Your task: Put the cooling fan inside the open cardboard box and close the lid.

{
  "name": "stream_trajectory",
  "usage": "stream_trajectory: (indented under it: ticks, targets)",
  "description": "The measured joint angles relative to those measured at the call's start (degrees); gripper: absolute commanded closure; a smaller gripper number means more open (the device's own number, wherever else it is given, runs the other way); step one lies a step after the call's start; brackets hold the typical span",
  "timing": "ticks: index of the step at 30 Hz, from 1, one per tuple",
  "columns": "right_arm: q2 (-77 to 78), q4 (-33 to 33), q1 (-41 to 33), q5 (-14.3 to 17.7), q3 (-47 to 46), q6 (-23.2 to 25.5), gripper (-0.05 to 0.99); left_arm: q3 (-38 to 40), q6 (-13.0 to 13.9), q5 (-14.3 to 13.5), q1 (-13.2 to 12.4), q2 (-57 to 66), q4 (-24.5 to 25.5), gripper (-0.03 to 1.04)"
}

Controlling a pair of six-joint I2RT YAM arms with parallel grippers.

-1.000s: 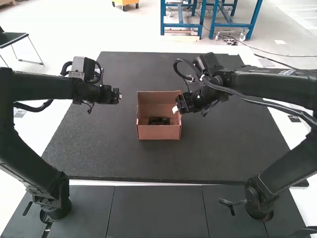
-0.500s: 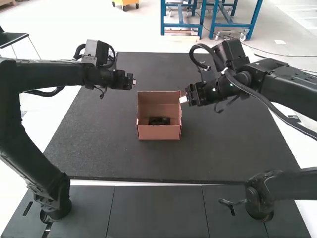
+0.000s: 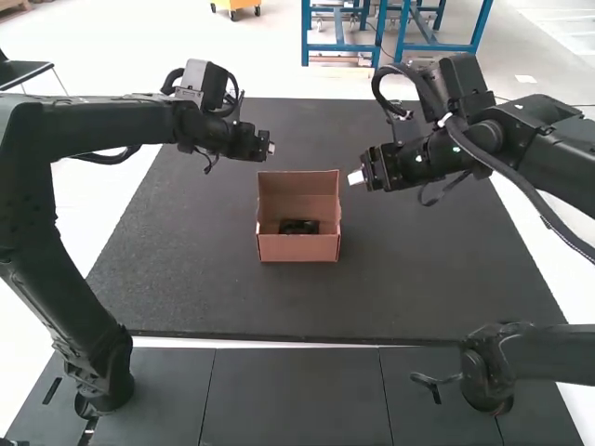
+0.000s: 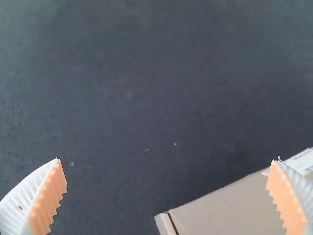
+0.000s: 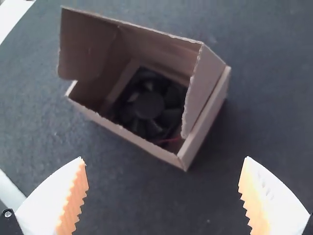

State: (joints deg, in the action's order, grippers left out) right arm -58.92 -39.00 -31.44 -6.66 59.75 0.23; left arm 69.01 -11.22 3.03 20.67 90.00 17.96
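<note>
On the black surface (image 3: 186,260) the open box (image 3: 297,246) holds the fan (image 5: 146,105). My left claw (image 3: 270,146) and right claw (image 3: 353,178) are apart, empty. The lid (image 3: 297,190) seems light and bendy; I would push its top edge.

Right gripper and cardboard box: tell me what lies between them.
Only bare black mat, as the right wrist view shows: nothing sits between the open right gripper and the cardboard box.

Bare mat (image 3: 186,242) rings the cardboard box (image 3: 298,243); its top gapes open, the upright lid (image 3: 298,186) walling the far side.
</note>
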Motion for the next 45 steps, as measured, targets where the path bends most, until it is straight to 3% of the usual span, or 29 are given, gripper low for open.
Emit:
stream_trajectory:
  ticks: [6, 18, 36, 45]
  targets:
    - [0.0, -0.5, 0.02, 0.74, 1.38, 0.0, 0.24, -0.04, 0.0, 0.87, 1.84, 0.0, 4.11, 0.05]
    - [0.0, -0.68, 2.14, 1.16, 1.46, 0.0, 0.24, -3.06, 0.0, 1.73, 2.12, 0.0, 7.13, 0.05]
    - [-0.55, -0.28, 2.49, 1.36, 1.46, 0.0, 0.24, -7.96, -0.22, 3.02, 4.09, 0.0, 6.4, 0.05]
    - [-0.55, -0.28, 2.49, 1.36, 1.46, 0.02, 0.24, -11.85, -0.24, 3.41, 4.11, 0.0, 2.43, 0.05]
